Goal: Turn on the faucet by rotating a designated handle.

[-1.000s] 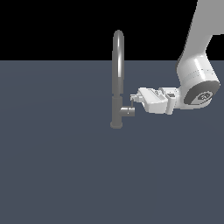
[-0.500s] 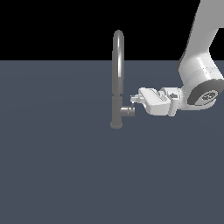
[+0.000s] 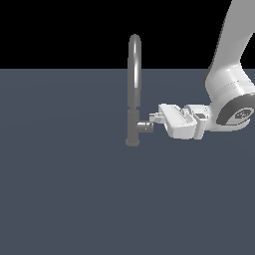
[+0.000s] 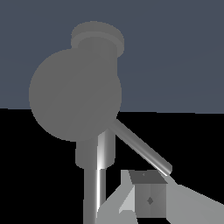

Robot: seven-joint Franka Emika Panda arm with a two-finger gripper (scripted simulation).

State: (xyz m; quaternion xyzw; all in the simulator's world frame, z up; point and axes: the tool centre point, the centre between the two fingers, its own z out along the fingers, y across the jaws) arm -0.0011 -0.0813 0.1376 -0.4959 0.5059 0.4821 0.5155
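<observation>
The gripper [image 3: 155,118] has edged closer to the handle [image 3: 145,127]; finger spread unclear; faucet [image 3: 134,84] upright

Gripper [image 3: 155,117] lies level, jaws at the faucet's [image 3: 133,89] handle [image 3: 145,127].

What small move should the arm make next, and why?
Probably a short push on the lever rod to begin rotating the handle. The gripper is right at the handle's tip on the faucet, and one fingertip sits close beside the rod's end.
</observation>
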